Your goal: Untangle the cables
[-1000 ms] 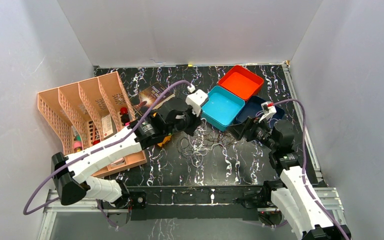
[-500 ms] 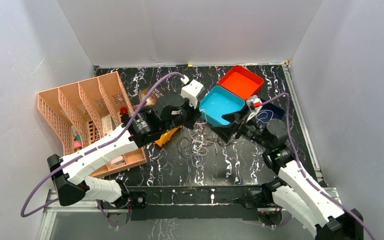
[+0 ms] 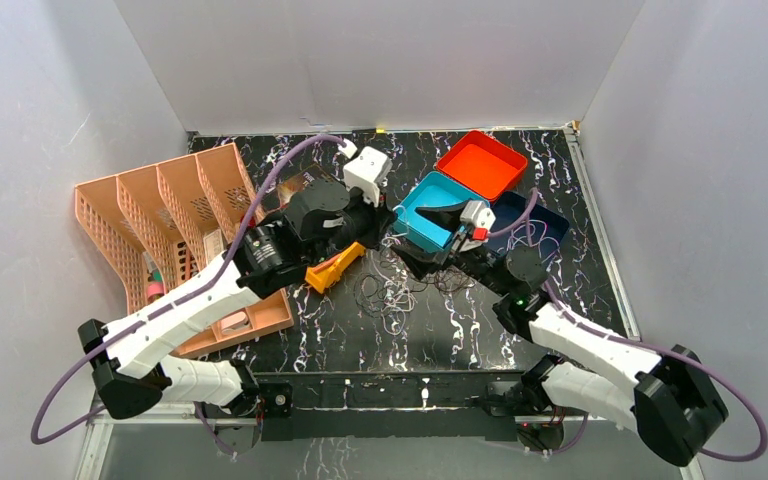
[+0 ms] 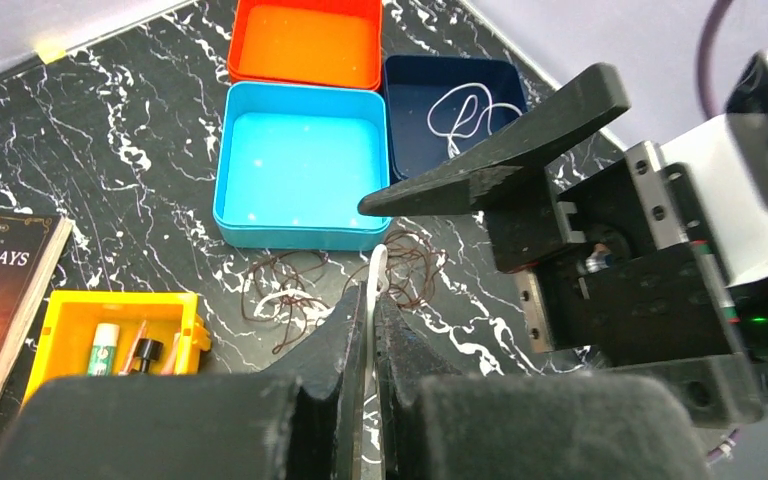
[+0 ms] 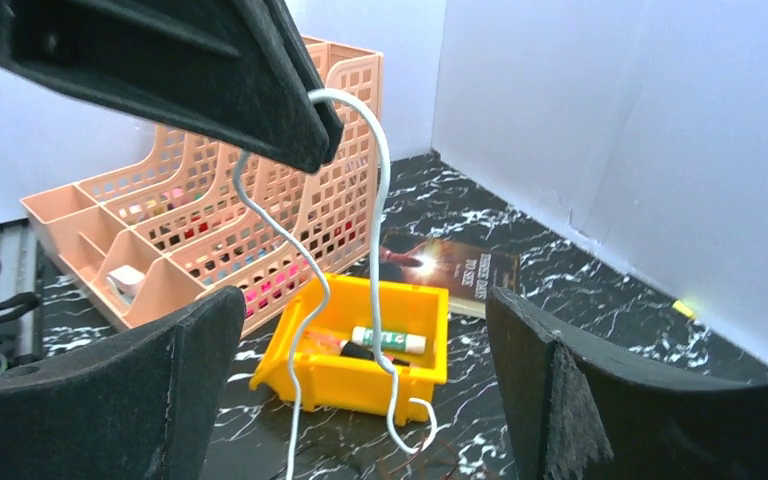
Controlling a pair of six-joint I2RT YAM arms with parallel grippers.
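My left gripper (image 3: pixel 388 228) is shut on a pale white cable (image 5: pixel 381 190), which hangs in a loop from its fingertips. The cable is pinched between them in the left wrist view (image 4: pixel 377 272). My right gripper (image 3: pixel 422 240) is open and faces the left one, with its fingers (image 5: pixel 550 380) on either side of the hanging white cable, not touching it. A tangle of dark brown cables (image 3: pixel 392 288) lies on the table below, and it also shows in the left wrist view (image 4: pixel 290 290). Another white cable (image 4: pixel 465 108) lies in the navy tray (image 4: pixel 405 120).
A teal tray (image 3: pixel 412 224), an orange tray (image 3: pixel 480 162) and the navy tray (image 3: pixel 552 226) sit at the back right. A yellow bin (image 3: pixel 332 268) with small items, a book (image 3: pixel 298 186) and a peach organizer (image 3: pixel 160 225) are on the left.
My right arm has swung left and up, bringing its open fingers around the hanging white cable. My left gripper has moved back and up a little, still holding the cable.
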